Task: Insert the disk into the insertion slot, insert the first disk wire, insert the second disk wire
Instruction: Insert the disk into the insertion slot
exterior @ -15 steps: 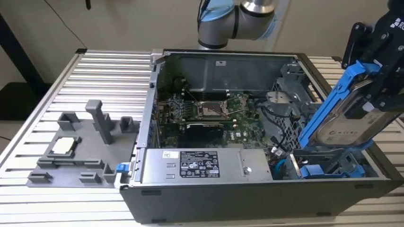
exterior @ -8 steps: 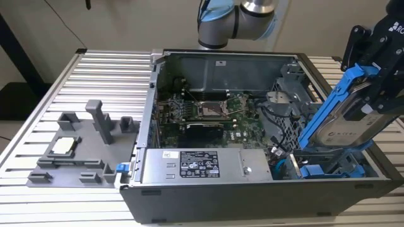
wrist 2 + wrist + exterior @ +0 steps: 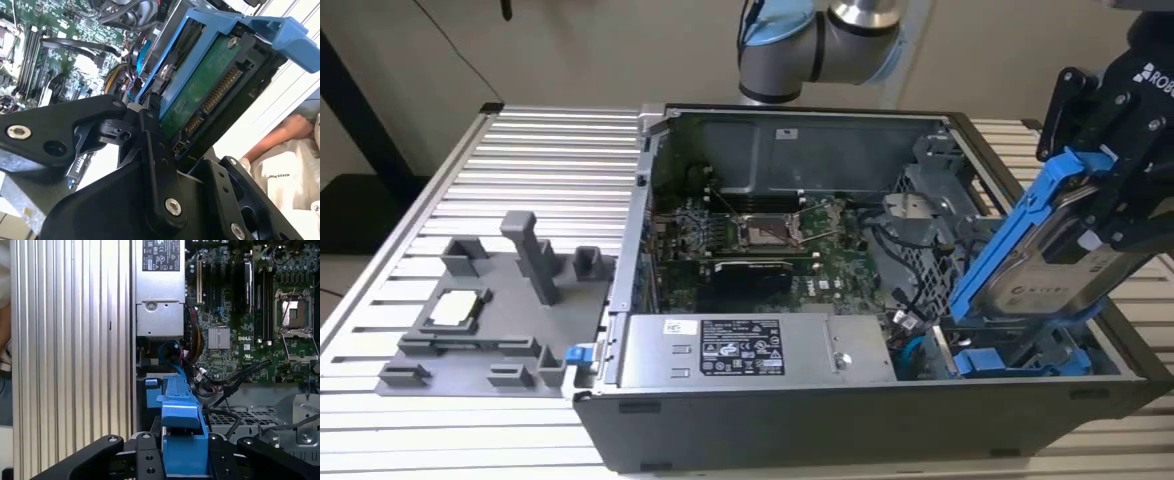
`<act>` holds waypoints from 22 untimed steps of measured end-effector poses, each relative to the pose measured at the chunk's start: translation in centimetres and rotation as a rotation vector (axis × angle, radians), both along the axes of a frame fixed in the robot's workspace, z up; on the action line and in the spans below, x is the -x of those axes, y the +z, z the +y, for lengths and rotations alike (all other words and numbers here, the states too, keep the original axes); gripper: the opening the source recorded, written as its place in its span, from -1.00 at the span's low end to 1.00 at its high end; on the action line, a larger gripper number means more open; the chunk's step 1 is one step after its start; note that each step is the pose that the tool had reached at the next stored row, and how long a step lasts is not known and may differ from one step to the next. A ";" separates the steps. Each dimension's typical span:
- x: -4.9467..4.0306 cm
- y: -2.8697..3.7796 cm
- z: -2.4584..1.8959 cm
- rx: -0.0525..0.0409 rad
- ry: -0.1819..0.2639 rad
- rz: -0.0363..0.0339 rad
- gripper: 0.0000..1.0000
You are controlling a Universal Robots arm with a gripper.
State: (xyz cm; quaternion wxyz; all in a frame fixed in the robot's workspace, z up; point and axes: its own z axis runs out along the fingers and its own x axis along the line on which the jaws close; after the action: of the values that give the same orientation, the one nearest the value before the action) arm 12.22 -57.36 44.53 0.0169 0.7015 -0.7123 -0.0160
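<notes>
My gripper (image 3: 1098, 192) is shut on the disk (image 3: 1051, 270), a silver drive with a white label in a bright blue carrier frame (image 3: 1003, 240). It holds the disk tilted on edge, above the insertion slot (image 3: 1021, 340) at the front corner of the open computer case (image 3: 761, 415), on the exterior view's right. The frame's lower end is down at the bay. In the second wrist view the disk's green circuit board (image 3: 200, 95) and its connectors face the camera. The first wrist view has the blue frame (image 3: 181, 440) between my black fingers (image 3: 145, 457). Loose black wires (image 3: 897, 245) lie beside the bay.
Another blue-tabbed carrier (image 3: 1014, 362) sits low in the bay. Inside the case are a motherboard (image 3: 747, 235) and a power supply (image 3: 720, 350). A grey fixture (image 3: 494, 300) with upright posts stands on the slatted table (image 3: 520, 150). A person's hand (image 3: 287, 130) is nearby.
</notes>
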 end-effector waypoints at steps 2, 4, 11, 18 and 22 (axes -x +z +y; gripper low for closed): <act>-0.02 -0.13 0.00 0.0001 0.004 -0.0014 -0.35; -0.03 -0.25 0.00 0.0000 0.012 -0.0038 -0.35; -0.12 -0.90 0.00 0.0000 0.021 -0.0061 -0.35; -0.53 -1.74 0.00 0.0000 0.021 -0.0061 -0.35; -0.62 -2.14 0.00 -0.0007 0.021 -0.0053 -0.35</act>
State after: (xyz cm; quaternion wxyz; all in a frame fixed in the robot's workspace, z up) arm 12.85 -57.36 42.39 0.0150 0.7090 -0.7049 -0.0142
